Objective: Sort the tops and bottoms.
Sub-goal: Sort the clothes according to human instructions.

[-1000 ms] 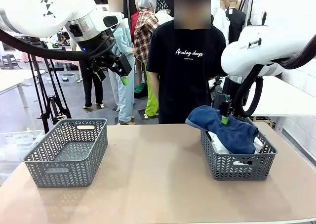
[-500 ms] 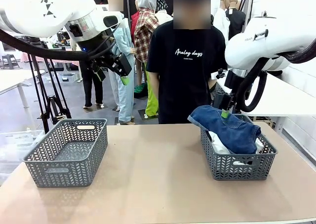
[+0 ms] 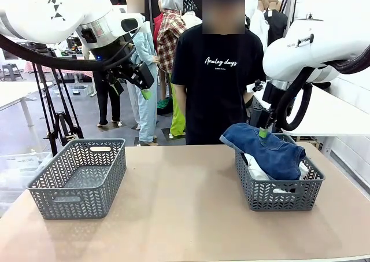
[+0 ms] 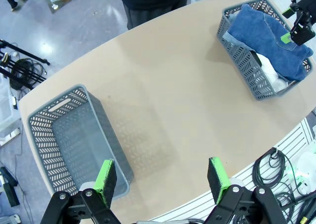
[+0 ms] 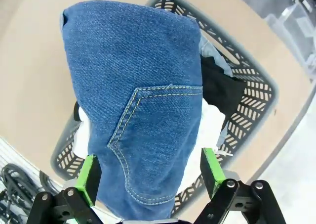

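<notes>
Denim sits on top of everything in the basket on my right (image 3: 278, 199): the shorts (image 3: 269, 151) are heaped over its middle and far-left side, partly hanging over the rim, with a white top (image 3: 254, 170) under them and a black top (image 5: 222, 88) tucked at the far side, as I see it from the right wrist. My right gripper (image 3: 263, 133) hovers just above the shorts with its jaws wide apart and nothing between them; from the wrist camera the green pads (image 5: 89, 178) straddle the back pocket seam. My left gripper (image 3: 144, 91) hangs high over the left side of the table, also spread wide and empty, well away from the empty basket (image 3: 80, 178) below it.

I judge the step in hand to be taking hold of the shorts so they can go across to the other basket. To do it well, I'd come straight down and pinch a thick fold of denim near the pocket stitching, where the cloth is doubled and won't slip. I'd keep the fingertips shallow so they catch only denim and not the white top beneath. Denim is stiff and heavy; a pinch too near an edge may let it peel out as I lift. I'd lift high enough for the hanging part to clear the rim without dragging the basket along.
</notes>
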Controlling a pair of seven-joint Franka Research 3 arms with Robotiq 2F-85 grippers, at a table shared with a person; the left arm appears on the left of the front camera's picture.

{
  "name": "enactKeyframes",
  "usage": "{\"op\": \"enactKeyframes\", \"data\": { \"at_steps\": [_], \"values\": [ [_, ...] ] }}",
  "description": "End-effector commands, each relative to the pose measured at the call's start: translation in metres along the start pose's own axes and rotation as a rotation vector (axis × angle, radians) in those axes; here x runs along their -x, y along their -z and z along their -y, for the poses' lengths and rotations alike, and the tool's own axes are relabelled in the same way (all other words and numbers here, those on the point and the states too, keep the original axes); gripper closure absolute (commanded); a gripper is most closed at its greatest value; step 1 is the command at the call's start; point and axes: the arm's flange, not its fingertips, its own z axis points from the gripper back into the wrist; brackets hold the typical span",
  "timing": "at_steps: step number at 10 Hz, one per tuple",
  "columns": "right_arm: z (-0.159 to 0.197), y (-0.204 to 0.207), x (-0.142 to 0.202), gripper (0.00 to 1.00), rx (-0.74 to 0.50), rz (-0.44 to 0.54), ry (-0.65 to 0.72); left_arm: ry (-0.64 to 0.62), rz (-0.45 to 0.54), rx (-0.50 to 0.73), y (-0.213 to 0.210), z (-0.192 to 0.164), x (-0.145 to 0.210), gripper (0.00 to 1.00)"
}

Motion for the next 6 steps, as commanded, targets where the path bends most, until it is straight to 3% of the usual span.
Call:
{"op": "enactKeyframes", "data": {
  "at_steps": [1, 6],
  "values": [
    [-0.0002, 0.0002, 0.0003, 0.00, 0.006, -0.001, -0.004, -0.003, 0.005, -0.001, -0.0004, -0.0019, 0.0004, 0.04],
    [-0.0002, 0.0002, 0.0003, 0.00, 0.006, -0.001, -0.004, -0.003, 0.005, -0.001, -0.0004, -0.0019, 0.0004, 0.04]
  ]
}}
